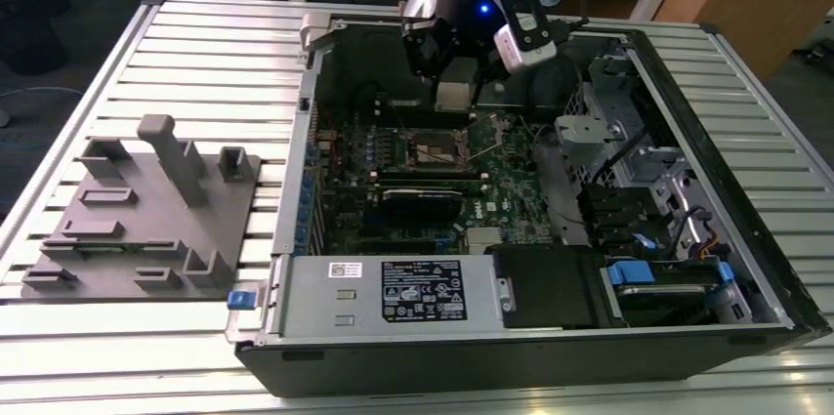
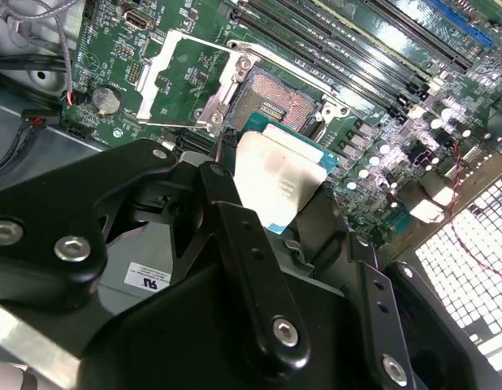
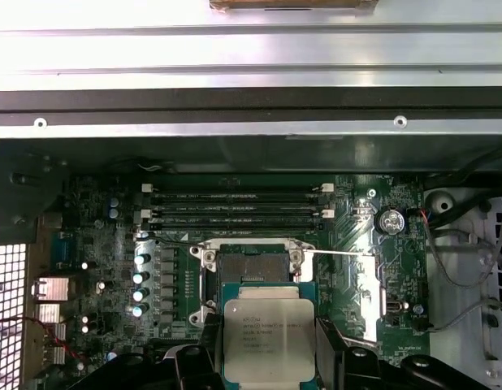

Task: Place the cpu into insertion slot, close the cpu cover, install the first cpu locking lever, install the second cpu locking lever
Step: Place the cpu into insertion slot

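Fingers point(image 3: 331, 345) of the gripper point(image 3: 263, 345) clamp the cpu point(image 3: 261, 333) by two opposite edges, holding it flat and metal-side up above the slot point(image 3: 253, 268), whose cover point(image 2: 231, 85) is swung back, likely so it can lower straight in.

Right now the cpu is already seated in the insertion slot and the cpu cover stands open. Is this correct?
One part is wrong. The cpu is not seated: the hand holds it outside the insertion slot, whose dark centre lies bare in the first wrist view. The cpu cover does stand open.
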`<state>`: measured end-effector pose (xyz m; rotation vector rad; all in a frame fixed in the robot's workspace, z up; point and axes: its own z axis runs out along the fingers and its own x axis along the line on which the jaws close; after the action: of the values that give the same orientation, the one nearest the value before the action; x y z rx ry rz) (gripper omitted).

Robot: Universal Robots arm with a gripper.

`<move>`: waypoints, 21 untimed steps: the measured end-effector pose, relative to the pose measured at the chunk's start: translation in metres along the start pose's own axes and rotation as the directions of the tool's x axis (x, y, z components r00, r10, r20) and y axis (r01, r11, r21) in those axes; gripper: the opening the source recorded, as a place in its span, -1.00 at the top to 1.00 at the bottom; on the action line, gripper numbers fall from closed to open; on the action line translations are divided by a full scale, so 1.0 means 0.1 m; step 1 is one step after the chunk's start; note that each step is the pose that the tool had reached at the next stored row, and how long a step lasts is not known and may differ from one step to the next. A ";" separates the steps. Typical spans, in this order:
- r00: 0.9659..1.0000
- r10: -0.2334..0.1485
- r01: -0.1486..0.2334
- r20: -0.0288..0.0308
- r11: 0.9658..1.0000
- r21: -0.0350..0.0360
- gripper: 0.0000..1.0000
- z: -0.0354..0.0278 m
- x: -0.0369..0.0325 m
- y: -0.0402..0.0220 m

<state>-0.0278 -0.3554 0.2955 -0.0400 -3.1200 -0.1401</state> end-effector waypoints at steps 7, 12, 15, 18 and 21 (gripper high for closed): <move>1.000 0.000 0.000 0.000 1.000 0.000 -0.08 0.036 -0.001 -0.003; 1.000 0.000 0.000 0.000 1.000 0.000 -0.08 0.062 -0.001 -0.006; 1.000 0.000 0.000 0.000 1.000 0.000 -0.08 0.064 -0.001 -0.006; 1.000 0.000 0.000 0.000 1.000 0.000 -0.08 0.064 -0.001 -0.006; 1.000 0.000 0.000 0.000 1.000 0.000 -0.08 0.087 -0.002 -0.008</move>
<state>-0.0278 -0.3554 0.2868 -0.0400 -3.1201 -0.1404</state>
